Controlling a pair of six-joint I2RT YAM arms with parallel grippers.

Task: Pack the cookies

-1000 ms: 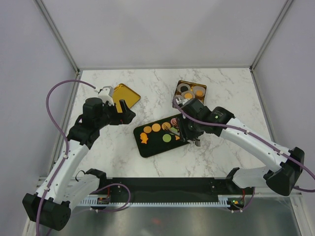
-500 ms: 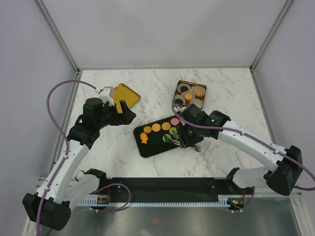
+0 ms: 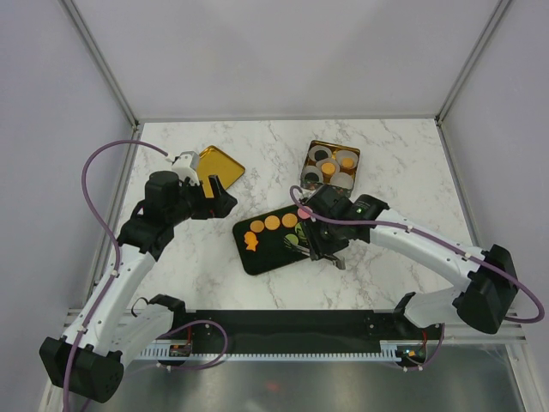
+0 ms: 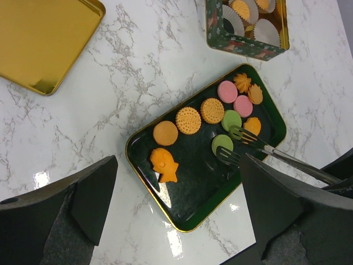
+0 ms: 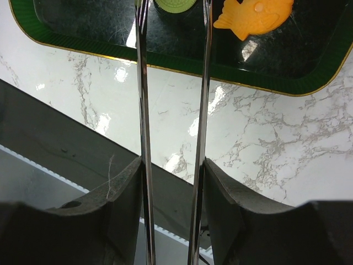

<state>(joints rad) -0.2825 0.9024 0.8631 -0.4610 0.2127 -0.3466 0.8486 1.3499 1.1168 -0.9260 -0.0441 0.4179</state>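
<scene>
Left wrist view: cookies (image 4: 188, 120) mostly sitting on black rectangular tray (image 4: 193, 185), few in green tin (image 4: 242, 45); right gripper (image 5: 172, 187) clamping metal tongs (image 4: 241, 134), left gripper (image 3: 221, 195) open.

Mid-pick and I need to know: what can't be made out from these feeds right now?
Tips of the tongs: cut off by the top edge in the right wrist view; in view but small from above.
Contact with the green cookie: the left wrist view shows a tip either side, touching or not unclear.
Contents of the tin: cut by the left wrist view's top edge; too small from above.
</scene>
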